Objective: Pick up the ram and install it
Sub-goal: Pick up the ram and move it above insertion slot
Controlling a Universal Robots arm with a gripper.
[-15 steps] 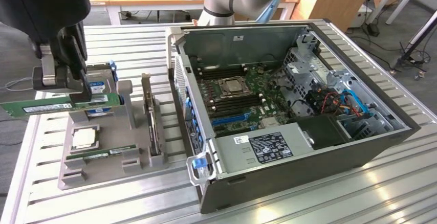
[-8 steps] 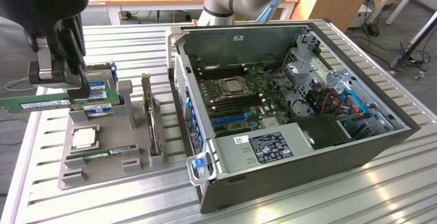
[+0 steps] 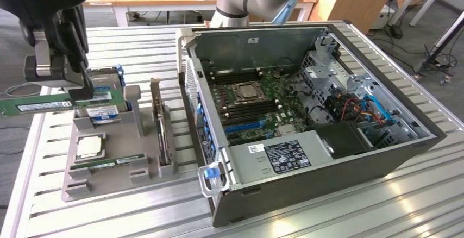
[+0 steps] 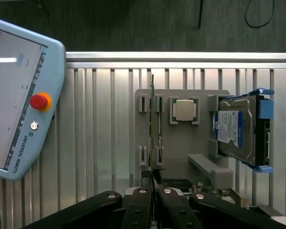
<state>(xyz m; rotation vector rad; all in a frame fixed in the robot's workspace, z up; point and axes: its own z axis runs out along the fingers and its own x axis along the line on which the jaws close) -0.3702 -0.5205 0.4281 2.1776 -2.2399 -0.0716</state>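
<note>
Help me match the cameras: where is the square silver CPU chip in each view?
Exterior view: the square silver CPU chip lies in the grey tray, toward the exterior view's left.
Wrist view: in its tray socket, beside the blue-labelled silver hard drive.
Shared landmark: that hard drive, standing on edge in the tray.

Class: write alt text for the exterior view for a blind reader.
The robot's hand holds the ram over a grey tray bearing a CPU chip and hard drive; an open computer case stands at the exterior view's right.
</note>
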